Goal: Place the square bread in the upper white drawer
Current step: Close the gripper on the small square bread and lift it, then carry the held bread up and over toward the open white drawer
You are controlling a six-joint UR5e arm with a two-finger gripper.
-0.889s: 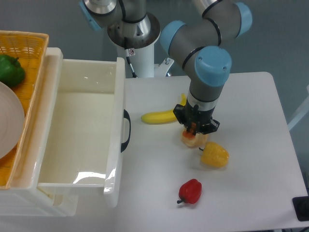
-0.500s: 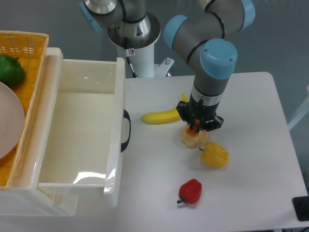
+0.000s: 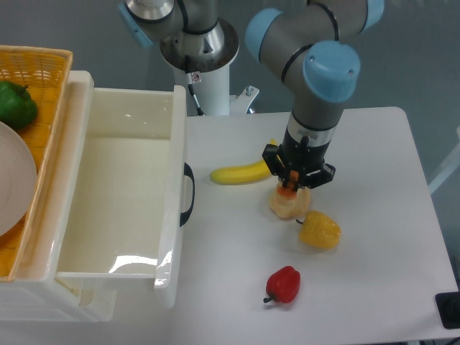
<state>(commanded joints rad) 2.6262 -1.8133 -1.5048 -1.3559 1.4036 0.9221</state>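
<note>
The square bread [image 3: 289,204] lies on the white table, pale, just up-left of the yellow pepper. My gripper [image 3: 290,188] points down right over it, its dark fingers around something orange. The fingertips are well above the bread, so it is not in their grip. The upper white drawer [image 3: 175,215] stands pulled out at the left, a deep glossy tray with a black handle [image 3: 189,194] on its front panel and nothing inside it.
A banana [image 3: 239,173] lies left of the gripper. A yellow pepper [image 3: 320,230] almost touches the bread, and a red pepper [image 3: 284,284] sits nearer the front. A yellow wicker basket [image 3: 50,79] with a green pepper [image 3: 16,105] and a white plate sits far left.
The wrist and gripper have shifted slightly up. The bread stays in nearly the same spot on the table.
</note>
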